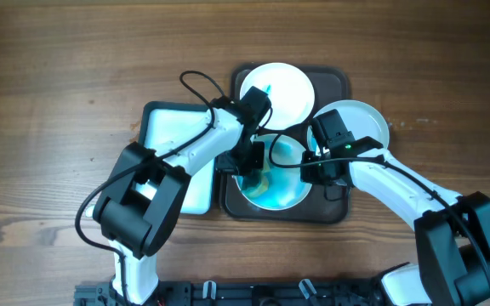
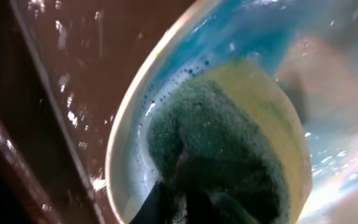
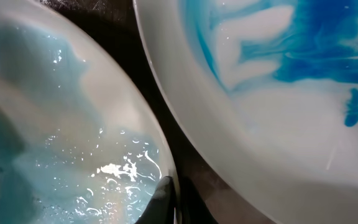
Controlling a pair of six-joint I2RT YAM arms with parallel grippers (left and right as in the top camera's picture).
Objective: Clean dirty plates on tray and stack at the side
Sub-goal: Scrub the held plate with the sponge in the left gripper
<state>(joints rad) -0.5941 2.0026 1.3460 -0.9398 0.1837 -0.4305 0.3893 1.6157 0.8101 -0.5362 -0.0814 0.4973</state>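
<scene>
A blue-smeared wet plate [image 1: 277, 189] lies at the front of the dark tray [image 1: 334, 85]. My left gripper [image 1: 250, 161] is shut on a green and yellow sponge [image 2: 229, 143] pressed onto this plate [image 2: 129, 143]. My right gripper [image 1: 321, 163] is shut on the plate's right rim [image 3: 166, 180]. A second plate [image 1: 277, 89] with a blue streak sits at the back of the tray. A white plate [image 1: 360, 119] lies at the tray's right edge; it also shows in the right wrist view.
A white rectangular tray [image 1: 170, 127] lies to the left of the dark tray, under my left arm. Bare wooden tabletop [image 1: 58, 102] surrounds both.
</scene>
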